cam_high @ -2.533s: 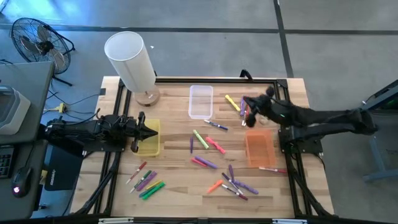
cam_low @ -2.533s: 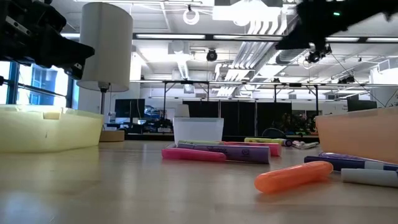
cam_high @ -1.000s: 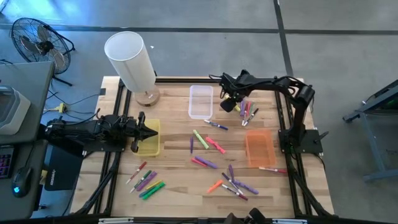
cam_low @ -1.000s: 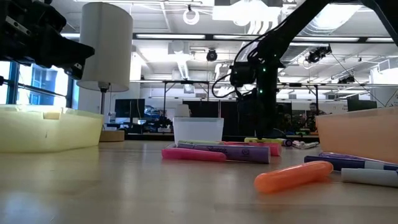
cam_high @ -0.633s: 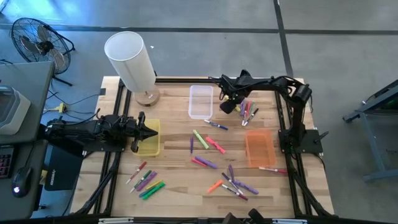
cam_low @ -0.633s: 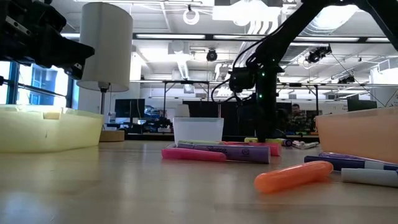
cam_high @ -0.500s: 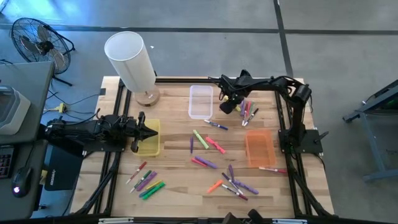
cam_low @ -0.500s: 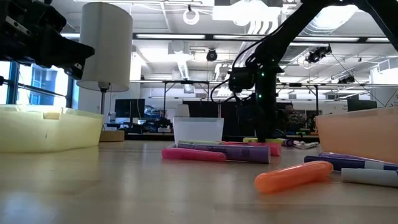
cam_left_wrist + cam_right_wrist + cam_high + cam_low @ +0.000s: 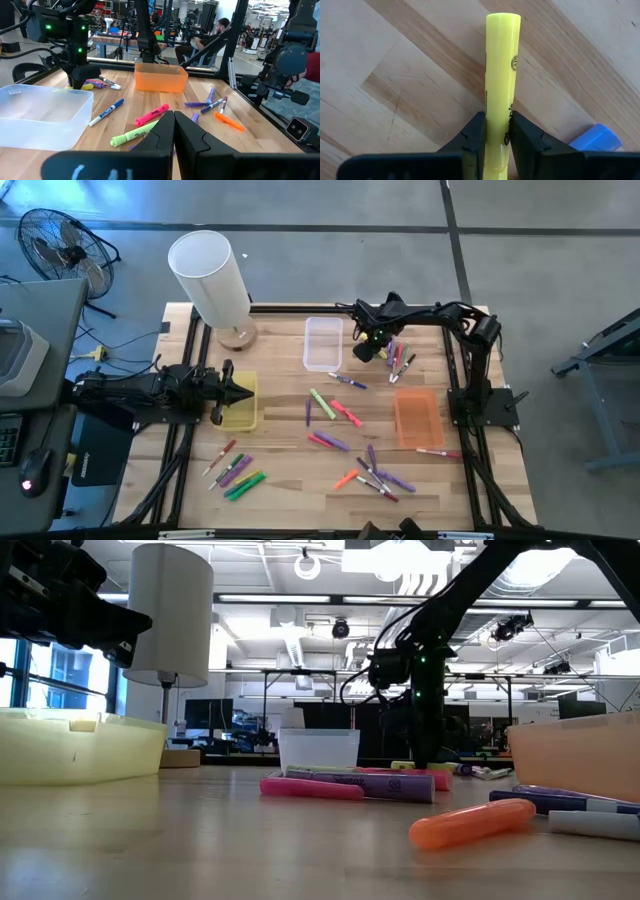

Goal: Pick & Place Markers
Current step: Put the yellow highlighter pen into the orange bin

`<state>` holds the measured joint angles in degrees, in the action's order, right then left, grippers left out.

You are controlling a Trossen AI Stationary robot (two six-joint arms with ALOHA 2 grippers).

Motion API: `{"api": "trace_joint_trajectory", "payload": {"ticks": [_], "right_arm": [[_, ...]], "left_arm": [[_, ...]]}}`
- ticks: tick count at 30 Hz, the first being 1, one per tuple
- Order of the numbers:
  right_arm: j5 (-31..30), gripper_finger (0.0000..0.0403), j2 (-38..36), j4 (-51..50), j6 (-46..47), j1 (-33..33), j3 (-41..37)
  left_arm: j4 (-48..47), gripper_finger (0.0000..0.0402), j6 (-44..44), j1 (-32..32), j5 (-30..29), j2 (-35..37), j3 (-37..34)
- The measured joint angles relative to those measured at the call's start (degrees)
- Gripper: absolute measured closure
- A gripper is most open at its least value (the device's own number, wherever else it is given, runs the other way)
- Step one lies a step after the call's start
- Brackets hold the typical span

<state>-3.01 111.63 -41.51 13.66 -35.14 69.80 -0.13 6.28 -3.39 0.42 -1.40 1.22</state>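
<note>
My right gripper (image 9: 368,348) points down at the table's far side, between the clear bin (image 9: 323,343) and a cluster of markers (image 9: 400,361). It is shut on a yellow marker (image 9: 502,60) that lies on the wood. A blue cap (image 9: 598,139) lies close beside it. More markers lie flat mid-table (image 9: 330,408), near left (image 9: 236,472) and near right (image 9: 376,477). At the left, my left gripper (image 9: 245,393) is shut and level over the yellow bin (image 9: 240,416), holding nothing. My right gripper pinches the yellow marker's barrel (image 9: 498,117) between its two fingers (image 9: 472,135), one on each long side. The fingers come from above, pointing down, and stand across the marker. The marker lies flat on the table; its near end is hidden under the gripper.
An orange bin (image 9: 417,418) stands at the right, below the marker cluster. A white lamp (image 9: 210,280) stands at the far left corner. A dark frame runs along the table's edges (image 9: 455,395). People sit in the room beyond the table.
My right gripper has come down to the markers on the far side and its fingers have closed onto the yellow marker. The marker lies where it was.
</note>
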Motion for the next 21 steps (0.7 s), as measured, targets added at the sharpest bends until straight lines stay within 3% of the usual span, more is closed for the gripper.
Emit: {"api": "trace_joint_trajectory", "payload": {"ticks": [8, 14, 21], "right_arm": [[0.0, 0.0345, -1.9, -0.9, 0.7, 0.1, -0.4], [0.0, 0.0346, -8.0, -2.1, 2.3, 0.7, -0.3], [-1.4, 0.0344, -16.6, -10.3, 6.0, 4.0, -0.2]], "left_arm": [[0.0, 0.0400, 0.0, 0.0, 0.0, 0.0, 0.0], [0.0, 0.0400, 0.0, 0.0, 0.0, 0.0, 0.0], [0.0, 0.0400, 0.0, 0.0, 0.0, 0.0, 0.0]]}}
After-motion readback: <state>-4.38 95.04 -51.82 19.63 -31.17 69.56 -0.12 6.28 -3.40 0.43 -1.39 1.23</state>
